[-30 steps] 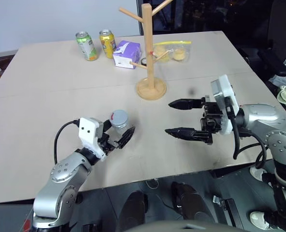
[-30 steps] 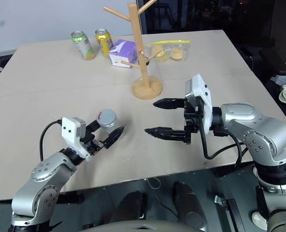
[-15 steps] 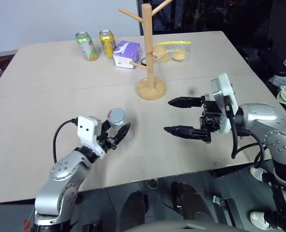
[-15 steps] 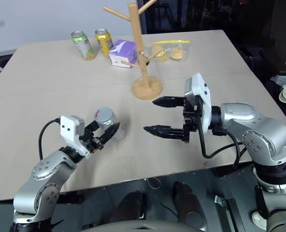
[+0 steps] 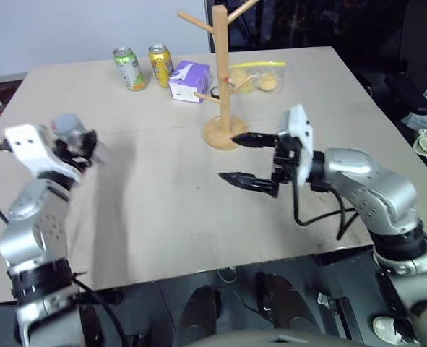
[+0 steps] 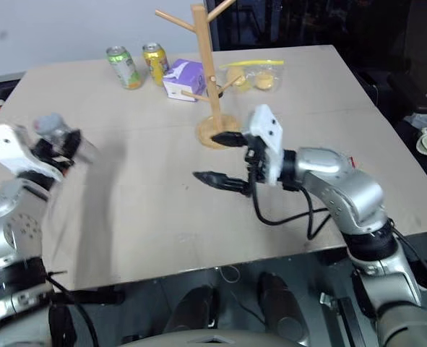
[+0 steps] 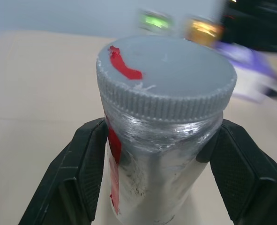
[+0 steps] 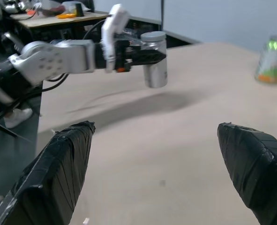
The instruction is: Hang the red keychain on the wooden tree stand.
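Observation:
My left gripper [image 7: 162,159] is shut on a clear jar [image 7: 164,122] with a grey screw lid, held up in the air over the table's left side, where the jar [image 5: 68,129] looks blurred. Torn red tape [image 7: 114,145] shows on the jar's wall, with a red streak at the lid. The wooden tree stand [image 5: 221,79] rises at the table's middle back. My right gripper [image 5: 231,157] stands open and empty just in front of the stand's disc base, pointing left toward the jar [image 8: 154,65].
A green can [image 5: 129,69], a yellow can [image 5: 160,65] and a purple carton [image 5: 188,80] stand behind the stand to its left. A zip bag with yellow items [image 5: 258,78] lies to its right. The tan table [image 5: 148,217] is bare between the arms.
My left gripper shut on the jar and swung it up and far to the left, still over the table. My right gripper shifted left, closer to the stand's base, still open.

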Motion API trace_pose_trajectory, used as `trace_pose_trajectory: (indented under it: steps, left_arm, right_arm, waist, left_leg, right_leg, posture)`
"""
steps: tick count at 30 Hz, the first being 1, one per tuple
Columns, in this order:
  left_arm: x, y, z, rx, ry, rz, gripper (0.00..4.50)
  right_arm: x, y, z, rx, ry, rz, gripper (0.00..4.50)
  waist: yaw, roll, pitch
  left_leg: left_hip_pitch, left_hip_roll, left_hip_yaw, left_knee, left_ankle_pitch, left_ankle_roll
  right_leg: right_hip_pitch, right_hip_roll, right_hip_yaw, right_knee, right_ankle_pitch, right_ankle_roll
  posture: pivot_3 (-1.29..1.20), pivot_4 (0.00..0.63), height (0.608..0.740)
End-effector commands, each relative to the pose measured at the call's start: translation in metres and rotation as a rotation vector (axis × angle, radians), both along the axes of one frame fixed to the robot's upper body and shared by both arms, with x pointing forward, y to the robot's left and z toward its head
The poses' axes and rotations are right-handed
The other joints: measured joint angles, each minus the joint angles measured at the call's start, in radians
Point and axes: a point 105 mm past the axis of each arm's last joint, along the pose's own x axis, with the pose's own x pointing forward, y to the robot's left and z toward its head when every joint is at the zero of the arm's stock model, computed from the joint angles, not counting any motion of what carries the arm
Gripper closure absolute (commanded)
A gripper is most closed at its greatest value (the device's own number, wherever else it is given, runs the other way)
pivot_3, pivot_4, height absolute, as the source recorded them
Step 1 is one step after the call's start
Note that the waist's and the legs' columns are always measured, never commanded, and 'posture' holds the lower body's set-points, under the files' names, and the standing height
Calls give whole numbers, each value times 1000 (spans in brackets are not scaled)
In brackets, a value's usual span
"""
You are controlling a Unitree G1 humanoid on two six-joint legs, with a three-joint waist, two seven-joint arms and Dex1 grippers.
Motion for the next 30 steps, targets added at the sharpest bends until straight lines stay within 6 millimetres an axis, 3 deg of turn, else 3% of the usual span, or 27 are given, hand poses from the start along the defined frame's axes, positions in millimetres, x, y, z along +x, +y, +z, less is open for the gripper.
trace_pose_trajectory:
  steps: [1,6,18,19,21,22,30]
  left_arm:
    - [-1,30,7,28,-21,144,1849]
    - [-4,64,-6,-45,6,292,1849]
    - [-4,74,-30,-72,50,325,1849]
    - [-5,74,-30,-70,51,324,1052]
    - [-6,74,-30,-67,50,324,666]
    - [-6,75,-30,-66,50,324,214]
    - [-24,80,-27,-58,46,361,97]
  right_arm:
    - [-3,6,13,30,-51,19,0]
    - [-3,11,12,41,-47,14,0]
    - [-1,9,6,37,-45,-19,0]
    - [-1,9,5,37,-46,-20,0]
    - [0,9,5,38,-45,-22,0]
    - [0,9,4,39,-45,-23,0]
    - [0,8,3,42,-41,-22,0]
  waist:
    - [2,0,0]
    - [3,-1,0]
    - [15,-1,-1]
    - [15,-1,-1]
    - [15,-1,-1]
    - [15,-1,-1]
    - [15,-1,-1]
  left_leg:
    - [0,0,0,0,0,0]
    - [-3,-2,0,0,0,0]
    - [-2,-2,-2,0,0,0]
    - [-2,-2,-2,0,0,0]
    - [-2,-2,-2,0,0,0]
    - [-2,-2,-2,0,0,0]
    - [-2,-2,-3,0,0,0]
  right_leg:
    - [0,-1,0,-1,0,0]
    - [-1,-4,-1,-2,1,-1]
    - [-1,-5,-4,0,1,0]
    - [-1,-5,-4,0,1,0]
    - [-1,-5,-4,0,1,0]
    - [-1,-5,-4,0,1,0]
    - [-1,-5,-4,0,1,-1]
  posture:
    - [0,150,740]
    - [0,150,740]
    - [0,150,740]
    - [0,150,740]
    - [0,150,740]
    - [0,150,740]
    - [0,150,740]
